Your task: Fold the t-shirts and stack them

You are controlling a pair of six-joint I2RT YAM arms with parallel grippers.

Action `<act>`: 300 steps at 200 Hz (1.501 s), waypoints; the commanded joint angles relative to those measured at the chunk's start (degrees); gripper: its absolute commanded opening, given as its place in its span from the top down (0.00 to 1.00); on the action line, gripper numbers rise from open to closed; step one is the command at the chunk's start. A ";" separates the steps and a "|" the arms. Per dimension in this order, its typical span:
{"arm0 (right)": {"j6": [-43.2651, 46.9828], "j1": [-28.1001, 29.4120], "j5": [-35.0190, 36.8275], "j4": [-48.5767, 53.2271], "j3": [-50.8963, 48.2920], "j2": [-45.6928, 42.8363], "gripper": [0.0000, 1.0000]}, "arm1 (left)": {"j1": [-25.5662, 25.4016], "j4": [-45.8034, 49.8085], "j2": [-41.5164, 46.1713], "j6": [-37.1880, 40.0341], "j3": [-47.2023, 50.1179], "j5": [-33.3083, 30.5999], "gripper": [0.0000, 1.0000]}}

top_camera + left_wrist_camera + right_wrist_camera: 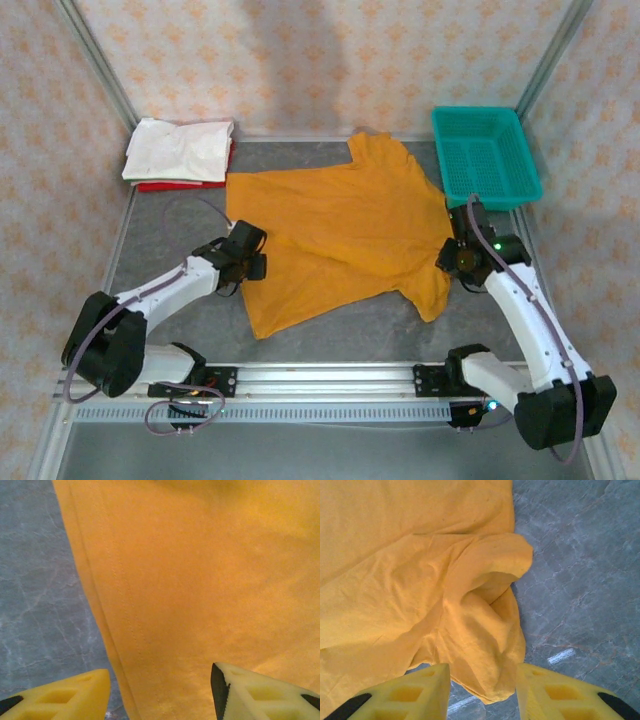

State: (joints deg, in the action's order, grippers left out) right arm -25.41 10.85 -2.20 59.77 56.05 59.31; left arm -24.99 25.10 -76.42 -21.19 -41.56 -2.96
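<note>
The mustard-orange t-shirt (335, 225) lies spread across the middle of the grey table, plain side up. A folded white t-shirt (180, 148) rests on a red one (165, 185) at the back left. My left gripper (245, 255) is open low over the orange shirt's left edge. In the left wrist view its fingers (160, 680) straddle the stitched hem (107, 630), one over the table and one over the cloth. My right gripper (462, 258) is open at the shirt's right sleeve. A bunched fold of the sleeve (485, 605) lies loose on the table below the right gripper's (482, 672) fingers.
A teal mesh basket (485, 155) stands at the back right, just behind the right gripper. Bare grey table (350, 325) runs between the shirt's near edge and the arm rail. Patterned walls enclose the left, right and back sides.
</note>
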 commanded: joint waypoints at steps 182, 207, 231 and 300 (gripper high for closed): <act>4.67 1.85 -14.74 -21.42 23.06 44.64 0.52 | 10.57 4.35 1.86 -11.99 -1.60 7.11 0.63; 4.23 1.87 -14.59 -23.36 23.69 45.01 0.52 | 3.41 0.30 5.50 -19.04 1.54 8.76 0.67; 4.29 1.89 -13.74 -23.63 24.07 45.48 0.52 | -1.70 -7.01 0.51 -25.18 4.39 10.79 0.96; 4.15 0.75 -12.71 -23.97 24.28 43.89 0.50 | 3.44 -13.06 -4.02 -30.17 13.04 10.02 1.00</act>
State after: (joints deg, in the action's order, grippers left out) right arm -20.56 12.14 -16.73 36.51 78.76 104.27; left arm -25.41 10.39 -79.79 -49.58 -32.25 9.06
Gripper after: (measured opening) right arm 0.493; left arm 0.044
